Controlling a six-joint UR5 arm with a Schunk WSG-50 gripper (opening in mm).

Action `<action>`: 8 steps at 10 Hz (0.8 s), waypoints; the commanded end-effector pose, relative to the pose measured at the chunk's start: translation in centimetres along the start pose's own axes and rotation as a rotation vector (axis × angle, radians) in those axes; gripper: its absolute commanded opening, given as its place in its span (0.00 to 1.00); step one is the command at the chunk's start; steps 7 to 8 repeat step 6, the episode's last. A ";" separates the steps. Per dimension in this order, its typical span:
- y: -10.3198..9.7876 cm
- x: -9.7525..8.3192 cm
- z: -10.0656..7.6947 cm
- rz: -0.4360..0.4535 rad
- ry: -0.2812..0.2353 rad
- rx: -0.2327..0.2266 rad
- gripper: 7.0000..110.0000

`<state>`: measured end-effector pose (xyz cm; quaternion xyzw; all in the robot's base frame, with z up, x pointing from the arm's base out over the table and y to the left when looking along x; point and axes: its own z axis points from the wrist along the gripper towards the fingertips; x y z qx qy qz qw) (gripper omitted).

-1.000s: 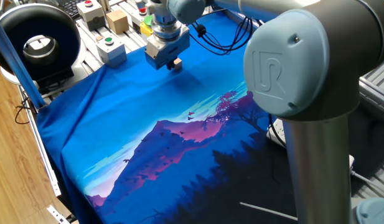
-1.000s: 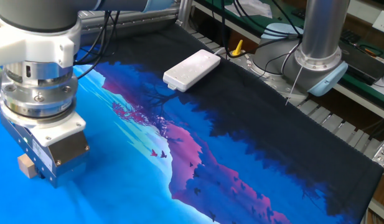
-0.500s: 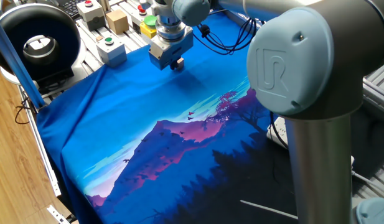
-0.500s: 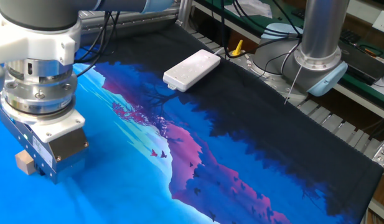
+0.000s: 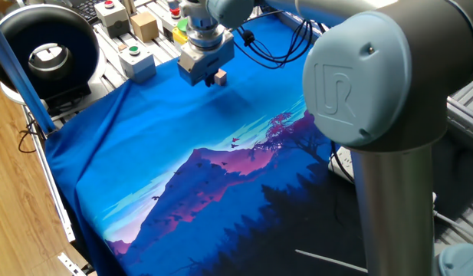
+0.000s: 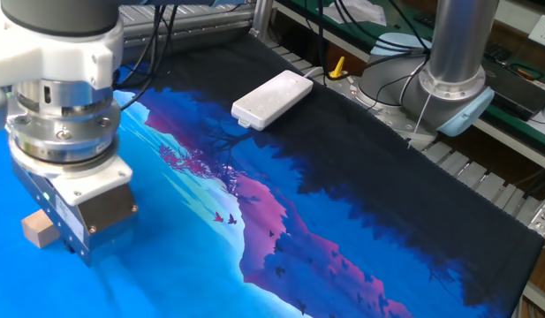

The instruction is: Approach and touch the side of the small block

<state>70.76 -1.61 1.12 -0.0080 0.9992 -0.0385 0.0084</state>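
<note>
The small block [image 5: 220, 76] is a tiny light-tan cube on the blue cloth [image 5: 167, 146] near the far edge. In the other fixed view the small block [image 6: 38, 231] peeks out at the lower left of the gripper body. My gripper [image 5: 206, 79] points straight down just left of the block, right beside it. I cannot tell whether it touches the block. In the other fixed view my gripper [image 6: 78, 249] hangs low over the cloth and its own body hides its fingers. The finger spacing is not visible.
Button boxes [image 5: 136, 61] and a brown cardboard box [image 5: 144, 25] stand behind the cloth's far edge, with a black round device [image 5: 44, 46] at far left. Cables [image 5: 274, 42] lie at the back. A white flat device [image 6: 272, 97] lies on the cloth. The arm's base [image 6: 453, 62] stands at the right.
The gripper has shifted slightly sideways over the last second. The block now shows more fully beside it in both views.
</note>
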 end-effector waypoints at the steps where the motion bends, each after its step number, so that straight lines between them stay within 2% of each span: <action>1: 0.4 0.9 -1.5 0.018 0.011 -0.040 0.00; 3: -0.4 0.4 -1.1 -0.011 -0.002 -0.023 0.00; 5: 0.4 0.4 -0.7 -0.015 -0.010 -0.064 0.00; 8: 0.2 0.9 -1.0 -0.018 -0.008 -0.055 0.00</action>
